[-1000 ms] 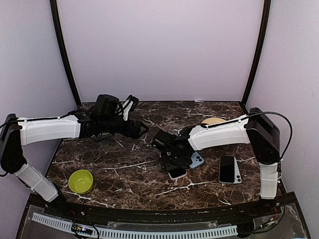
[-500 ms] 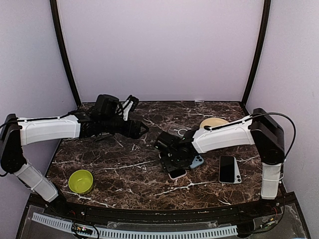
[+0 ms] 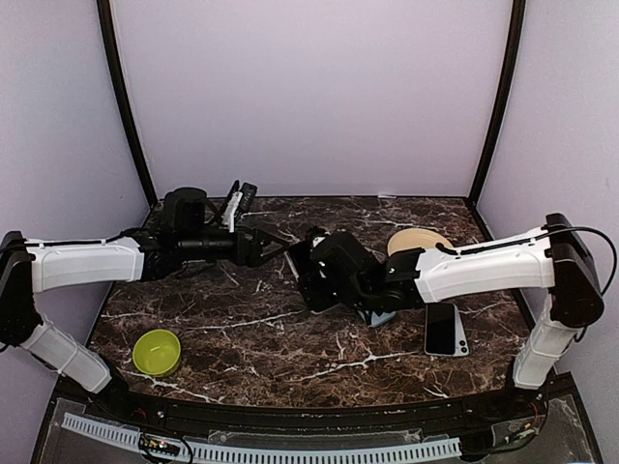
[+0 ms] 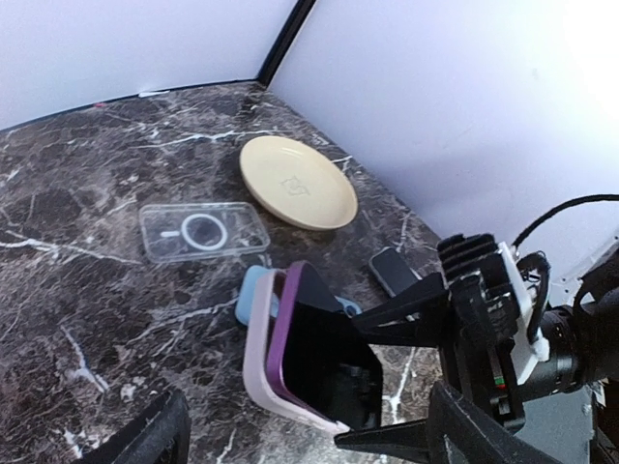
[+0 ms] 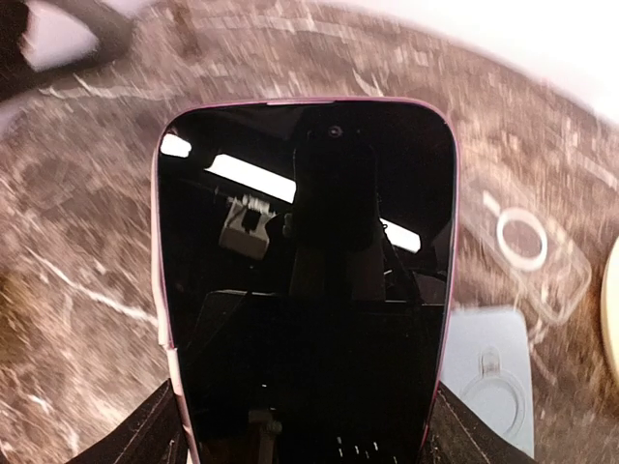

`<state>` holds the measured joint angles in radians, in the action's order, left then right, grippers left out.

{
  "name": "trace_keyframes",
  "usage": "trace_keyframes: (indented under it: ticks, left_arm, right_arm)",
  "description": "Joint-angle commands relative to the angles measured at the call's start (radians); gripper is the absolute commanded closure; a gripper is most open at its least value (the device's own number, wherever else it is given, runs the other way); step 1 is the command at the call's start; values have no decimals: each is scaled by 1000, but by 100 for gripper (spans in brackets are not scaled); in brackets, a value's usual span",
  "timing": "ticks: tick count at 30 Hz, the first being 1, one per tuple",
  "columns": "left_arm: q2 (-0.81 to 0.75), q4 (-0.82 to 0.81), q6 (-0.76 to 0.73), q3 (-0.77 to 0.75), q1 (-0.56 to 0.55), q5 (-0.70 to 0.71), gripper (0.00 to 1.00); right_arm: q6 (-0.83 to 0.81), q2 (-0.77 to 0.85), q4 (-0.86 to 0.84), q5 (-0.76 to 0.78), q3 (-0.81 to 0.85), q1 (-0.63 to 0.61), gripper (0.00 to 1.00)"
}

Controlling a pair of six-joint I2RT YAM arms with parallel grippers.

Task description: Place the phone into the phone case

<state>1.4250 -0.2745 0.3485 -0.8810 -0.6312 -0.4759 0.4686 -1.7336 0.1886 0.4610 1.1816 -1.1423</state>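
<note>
While the lime-green round bowl (image 3: 157,351) sits alone at the left of the dark marble tabletop (image 3: 242,329), the left hand (image 3: 271,246) hovers mid-table with its fingers spread wide. It grips nothing and is aimed at the phone.

Just right of it is the purple-edged dark-screened phone (image 4: 314,353), off the tabletop and tilted up, clamped at its lower end by the right hand (image 5: 305,430). A pale pink soft phone case (image 4: 253,362) wraps its back. The left wrist view shows the purple edge standing proud along one long side.

Judgement: the phone is in the case but not fully seated, so pressing it home is what is left. Cannot tell how the far edge sits.

Further right on the tabletop are a light blue case (image 4: 253,288), a round beige plate (image 3: 418,240) and a second black phone (image 3: 445,329).

Versus a second ago: the phone then lay flat under the right hand. It is now raised and carried left and back, the right arm is stretched higher, and the left hand has swung toward it.
</note>
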Motion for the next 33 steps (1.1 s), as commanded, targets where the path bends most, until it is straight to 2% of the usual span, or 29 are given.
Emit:
trace_keyframes:
  ticks: [1,4,6,7,12,13,17,20,21,22,23,27,33]
  left_arm:
    - [-61,-229,110,61,1,-136,13]
    - [-73,-254,127,74,1,-114,17]
    - [-83,-272,133,83,1,-109,24]
    - [-87,-278,139,86,1,-109,32]
    - [-93,-292,138,96,1,-110,56]
    - [-92,-292,136,95,1,-117,64]
    - [-88,-293,133,92,1,-140,86]
    - [-84,-299,135,90,1,-164,99]
    - [-83,-300,134,88,1,-169,100]
    - [-85,-301,131,88,1,-179,100]
    - [-87,-301,127,88,1,-184,100]
    - [-108,-300,86,87,1,-214,100]
    - [-142,-319,27,85,0,-341,100]
  right_arm:
    - [-147,36,-268,119,46,-42,65]
    - [-210,39,-339,137,53,-68,66]
    - [-235,39,-363,136,57,-78,66]
    - [-244,39,-374,137,58,-82,66]
    - [-275,50,-413,127,50,-93,66]
    - [-279,52,-416,127,49,-94,66]
    - [-300,58,-423,118,47,-94,66]
    - [-315,64,-422,106,43,-94,65]
    - [-320,68,-420,101,39,-94,63]
    - [-324,74,-417,93,33,-94,60]
    - [-328,84,-413,78,23,-92,51]
    - [-323,153,-352,-79,-18,-57,3]
    - [-384,265,-131,-624,-34,77,1]
